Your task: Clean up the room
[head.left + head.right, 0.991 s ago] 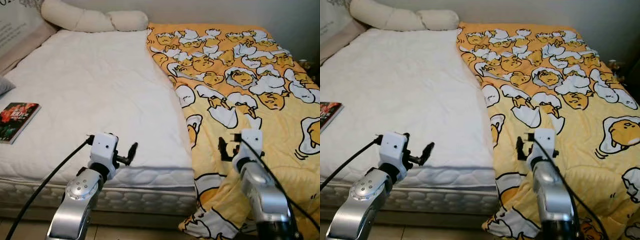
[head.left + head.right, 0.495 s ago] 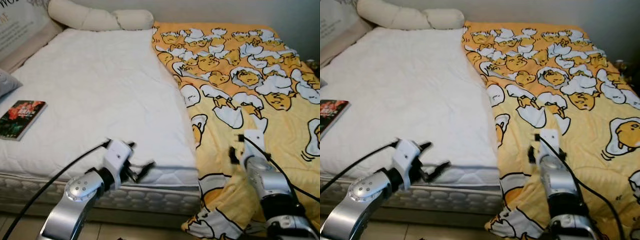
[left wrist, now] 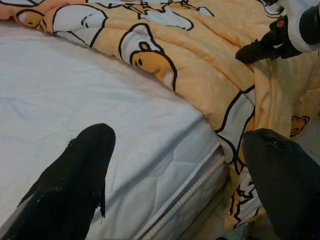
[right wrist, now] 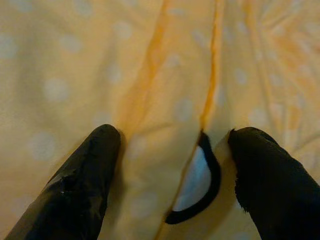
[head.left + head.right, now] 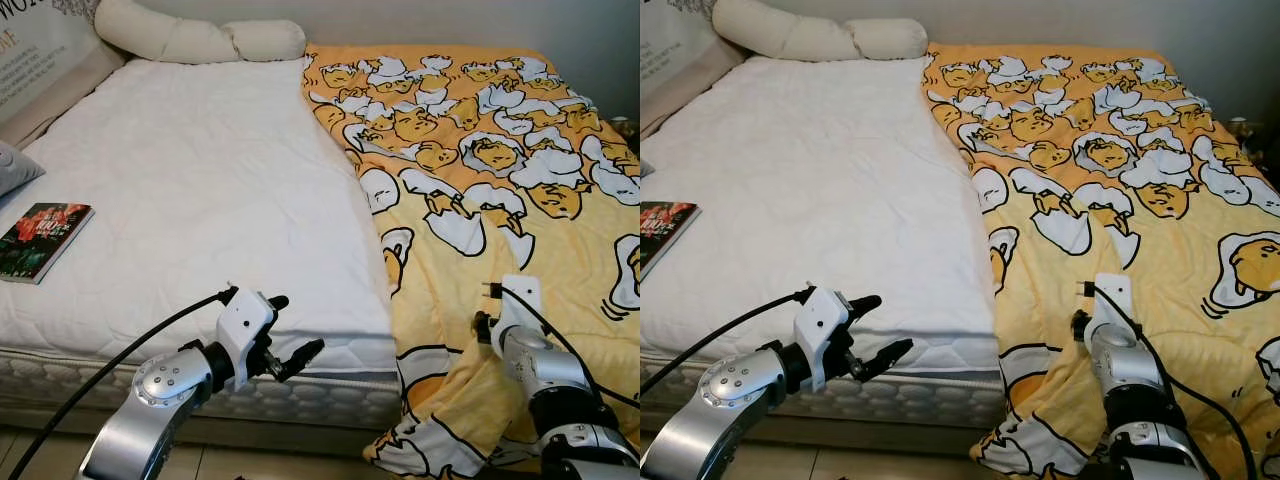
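Left eye view: at lower centre the left gripper (image 5: 296, 354) hovers with fingers spread by the mattress (image 5: 200, 200) edge, while at lower right the right gripper (image 4: 170, 175), fingers also spread, presses close against the yellow blanket (image 5: 480, 180). The blanket covers the bed's right half up to the upper right; it looks soft, light and floppy, best pinched at its near hanging fold. A book (image 5: 38, 240) lies at far left.

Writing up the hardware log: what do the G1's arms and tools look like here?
Both arms are silver metal with round, bolted joint housings. Each ends in a white boxy wrist block carrying two long, tapered black fingers: left tool, right tool. A black cable loops along each arm to the wrist. No markings legible.
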`<state>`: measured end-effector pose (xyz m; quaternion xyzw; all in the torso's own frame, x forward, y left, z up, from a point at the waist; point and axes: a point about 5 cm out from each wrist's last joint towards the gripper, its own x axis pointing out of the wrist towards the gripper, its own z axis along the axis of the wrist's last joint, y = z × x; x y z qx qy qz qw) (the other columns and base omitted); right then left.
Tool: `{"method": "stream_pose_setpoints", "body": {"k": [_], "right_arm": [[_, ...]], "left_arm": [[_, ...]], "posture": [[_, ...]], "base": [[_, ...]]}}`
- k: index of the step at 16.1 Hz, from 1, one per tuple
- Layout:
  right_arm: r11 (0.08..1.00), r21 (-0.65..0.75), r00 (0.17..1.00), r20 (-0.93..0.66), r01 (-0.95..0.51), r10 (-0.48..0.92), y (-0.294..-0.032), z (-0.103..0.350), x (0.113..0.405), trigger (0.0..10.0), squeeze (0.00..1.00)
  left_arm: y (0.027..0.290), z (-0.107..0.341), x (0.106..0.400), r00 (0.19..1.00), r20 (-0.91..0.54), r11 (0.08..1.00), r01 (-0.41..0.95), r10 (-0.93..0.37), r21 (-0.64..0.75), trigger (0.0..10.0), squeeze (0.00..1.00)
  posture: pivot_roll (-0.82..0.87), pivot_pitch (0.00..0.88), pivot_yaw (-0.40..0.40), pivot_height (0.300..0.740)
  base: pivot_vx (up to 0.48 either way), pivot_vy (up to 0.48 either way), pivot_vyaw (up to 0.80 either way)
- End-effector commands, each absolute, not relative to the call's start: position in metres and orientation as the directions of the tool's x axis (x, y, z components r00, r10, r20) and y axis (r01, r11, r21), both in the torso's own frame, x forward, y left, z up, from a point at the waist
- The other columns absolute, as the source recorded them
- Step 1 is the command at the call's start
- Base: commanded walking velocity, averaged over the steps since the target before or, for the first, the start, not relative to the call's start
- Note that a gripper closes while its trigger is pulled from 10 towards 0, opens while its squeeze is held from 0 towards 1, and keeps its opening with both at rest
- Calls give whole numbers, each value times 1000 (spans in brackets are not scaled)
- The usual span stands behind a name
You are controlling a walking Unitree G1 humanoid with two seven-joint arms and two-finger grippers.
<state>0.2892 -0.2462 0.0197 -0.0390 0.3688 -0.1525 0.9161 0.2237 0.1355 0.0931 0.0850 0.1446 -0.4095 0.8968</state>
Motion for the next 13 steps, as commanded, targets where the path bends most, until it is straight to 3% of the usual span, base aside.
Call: {"method": "stream_pose_setpoints", "body": {"k": [1,13], "right_arm": [[952,-168,698,-649,256,-302,-246,25,295,0,0],[957,-131,693,-665,260,-279,-251,22,298,0,0]], "left_arm": [[136,95,223,616,-331,643,765,-715,36,10000,627],[137,95,222,598,-344,629,777,-724,28,10000,627]], "posture": [[-55,13,27,740],[-52,15,31,740]], "base": [[0,0,0],[0,0,0]]}}
